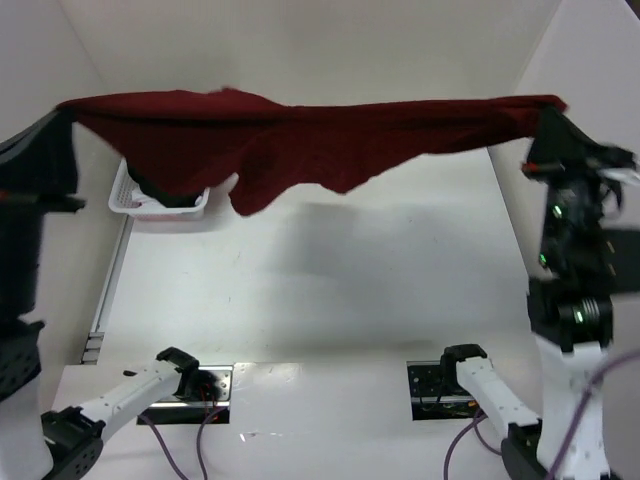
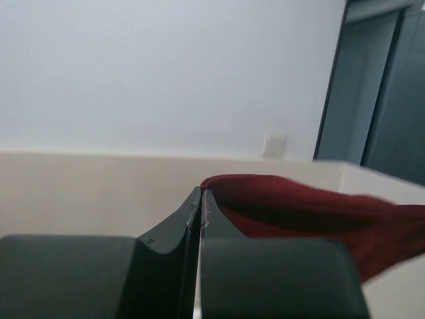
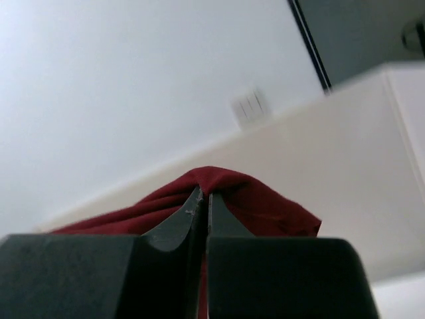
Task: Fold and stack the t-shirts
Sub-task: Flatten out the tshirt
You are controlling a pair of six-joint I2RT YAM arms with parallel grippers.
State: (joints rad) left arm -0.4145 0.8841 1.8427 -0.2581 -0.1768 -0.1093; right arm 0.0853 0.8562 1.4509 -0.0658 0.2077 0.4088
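Note:
The maroon t-shirt hangs stretched in the air across the back of the table, held at both ends. My left gripper is shut on its left end, and in the left wrist view the cloth trails to the right from the closed fingertips. My right gripper is shut on the right end; the red cloth drapes over the closed fingertips. The shirt's lower edge sags in folds toward the left middle. A dark cloth lies in the basket, partly hidden by the shirt.
A white mesh basket stands at the back left of the table, under the hanging shirt. White walls enclose the table on the left, back and right. Cables run by the arm bases at the near edge.

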